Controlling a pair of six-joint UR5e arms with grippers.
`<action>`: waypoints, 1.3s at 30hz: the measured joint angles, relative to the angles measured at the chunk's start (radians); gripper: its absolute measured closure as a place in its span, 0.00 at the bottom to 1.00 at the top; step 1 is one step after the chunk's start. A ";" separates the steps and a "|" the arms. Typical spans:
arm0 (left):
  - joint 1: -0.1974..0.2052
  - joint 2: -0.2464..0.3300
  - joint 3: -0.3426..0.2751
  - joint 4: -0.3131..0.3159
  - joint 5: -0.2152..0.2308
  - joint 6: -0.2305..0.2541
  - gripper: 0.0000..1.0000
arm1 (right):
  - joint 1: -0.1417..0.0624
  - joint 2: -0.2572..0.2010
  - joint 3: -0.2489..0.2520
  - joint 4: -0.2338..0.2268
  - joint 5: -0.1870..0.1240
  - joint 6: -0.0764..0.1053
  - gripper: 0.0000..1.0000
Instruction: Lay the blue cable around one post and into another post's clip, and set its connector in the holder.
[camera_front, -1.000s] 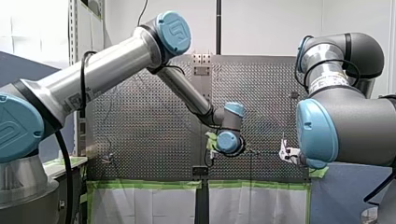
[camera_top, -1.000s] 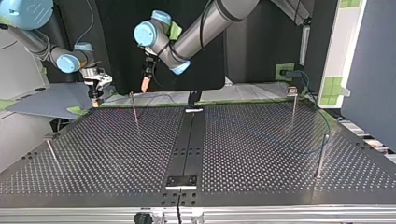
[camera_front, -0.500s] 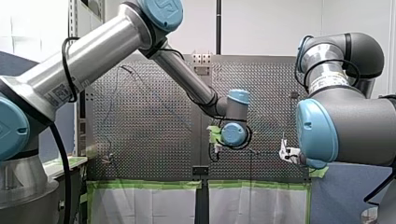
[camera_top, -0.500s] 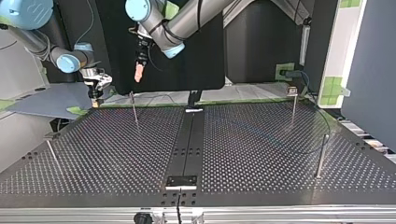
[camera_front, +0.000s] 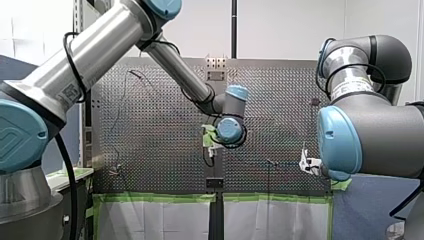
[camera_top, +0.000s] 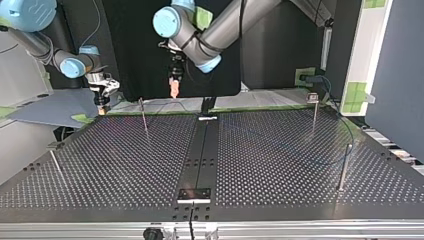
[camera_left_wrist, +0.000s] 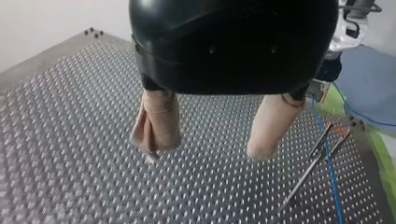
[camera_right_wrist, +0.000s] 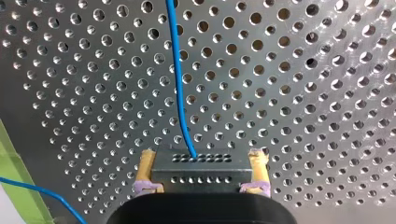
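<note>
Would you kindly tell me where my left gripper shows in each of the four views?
Front view: my left gripper sits near the middle, before the perforated table.
Top view: the gripper is at upper middle, pointing down at the table.
Left wrist view: the gripper fills the centre, beige fingers apart.
Right wrist view: not in it.
Shared landmark: the perforated table, in all four.

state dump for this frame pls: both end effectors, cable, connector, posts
left end effector: open, empty, off the table
right end effector: shut on connector
connector: held, not yet in a holder
blue cable: leads from connector across the perforated plate
posts: four, thin, upright
</note>
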 joint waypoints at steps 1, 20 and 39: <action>0.007 0.007 -0.007 -0.003 0.007 -0.007 0.00 | 0.000 0.000 0.000 0.000 0.000 0.000 0.91; 0.162 0.162 -0.162 -0.100 -0.001 -0.048 0.00 | 0.001 0.004 0.000 -0.006 0.000 0.004 0.91; 0.273 0.317 -0.317 -0.106 -0.037 -0.061 0.00 | 0.000 0.008 0.000 -0.009 0.000 0.007 0.91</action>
